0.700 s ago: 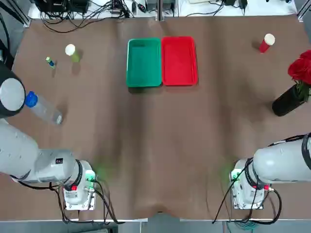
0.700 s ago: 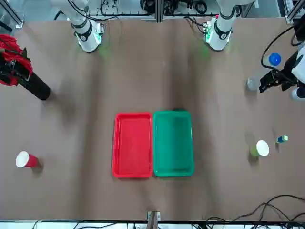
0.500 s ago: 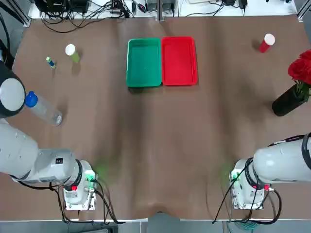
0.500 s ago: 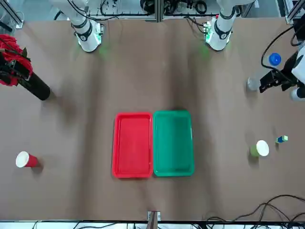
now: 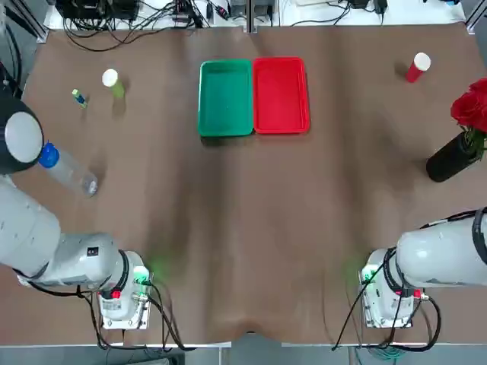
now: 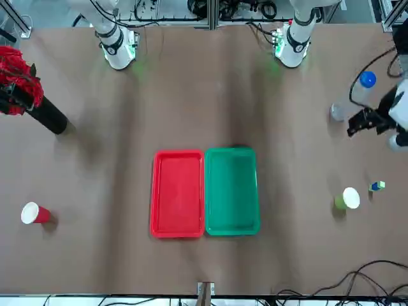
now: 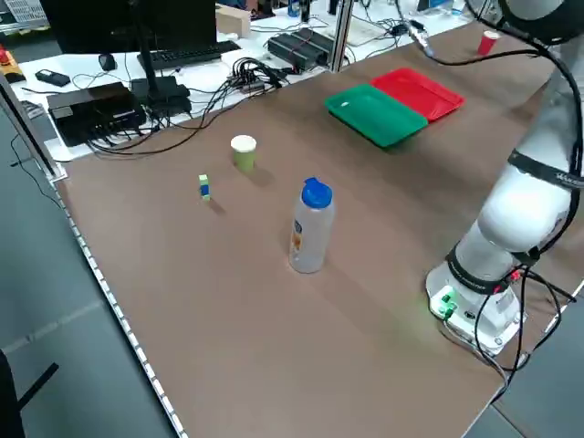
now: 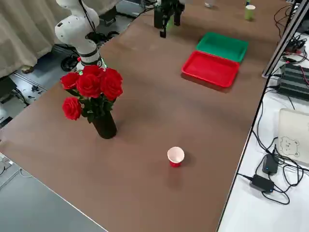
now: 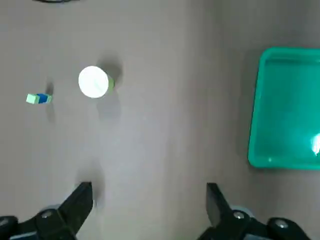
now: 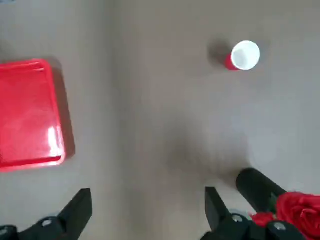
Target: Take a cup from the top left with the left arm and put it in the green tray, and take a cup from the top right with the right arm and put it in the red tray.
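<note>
The work surface is a broad brown table (image 5: 251,228) with a matte covering that shows soft shadows. Along its far edge runs a white bench carrying a monitor (image 7: 105,23), a keyboard (image 7: 192,55) and tangled black cables (image 5: 129,26). A beige curtain (image 8: 24,34) hangs in the room behind the robot.

Two shallow rectangular trays with rounded corners and raised rims lie side by side near the table's far edge: the green tray (image 5: 225,99) on the left, the red tray (image 5: 281,96) on the right.

The green cup (image 5: 113,83) stands upright at the far left, beside a small blue-and-green block (image 5: 79,98). Its wall is light green, its mouth white. The red cup (image 5: 418,68) stands upright at the far right; its wall is red, its interior white.

A clear bottle with a blue cap (image 7: 312,226) stands on the left side. A black vase of red roses (image 8: 105,124) stands on the right side.

The left gripper (image 9: 150,197) is open and grips nothing, raised above the table's left side. The right gripper (image 10: 149,200) is open and grips nothing, raised above the right side.
</note>
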Robot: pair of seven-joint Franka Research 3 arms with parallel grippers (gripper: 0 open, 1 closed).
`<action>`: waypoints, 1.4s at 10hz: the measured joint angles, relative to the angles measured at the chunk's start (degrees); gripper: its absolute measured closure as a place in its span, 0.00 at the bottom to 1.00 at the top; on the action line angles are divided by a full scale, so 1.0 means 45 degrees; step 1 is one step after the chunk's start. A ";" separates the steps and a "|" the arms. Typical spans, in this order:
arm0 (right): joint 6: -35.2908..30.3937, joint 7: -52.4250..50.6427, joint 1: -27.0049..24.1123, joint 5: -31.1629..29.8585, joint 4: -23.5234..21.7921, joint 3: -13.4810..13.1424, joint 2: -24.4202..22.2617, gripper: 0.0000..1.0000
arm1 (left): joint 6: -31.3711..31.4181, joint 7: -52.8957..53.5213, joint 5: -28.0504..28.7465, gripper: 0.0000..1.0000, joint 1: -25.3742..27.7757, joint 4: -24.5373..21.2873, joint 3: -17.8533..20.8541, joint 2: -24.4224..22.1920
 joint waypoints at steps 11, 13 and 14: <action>0.8084 -0.3471 -0.2681 0.0020 0.0498 -0.0055 0.7855 0.02 | 0.5520 0.0085 0.1572 0.09 0.1683 -0.0261 0.0086 0.5603; 0.9026 -0.4051 -0.2921 0.0022 0.0600 -0.0053 0.8401 0.02 | 0.5564 0.0052 0.1585 0.20 0.1841 -0.0381 0.0154 0.5902; 0.9427 -0.4117 -0.2949 0.0023 0.0612 -0.0048 0.8637 0.04 | 0.5683 0.0053 0.1586 0.22 0.1935 -0.0424 0.0159 0.6075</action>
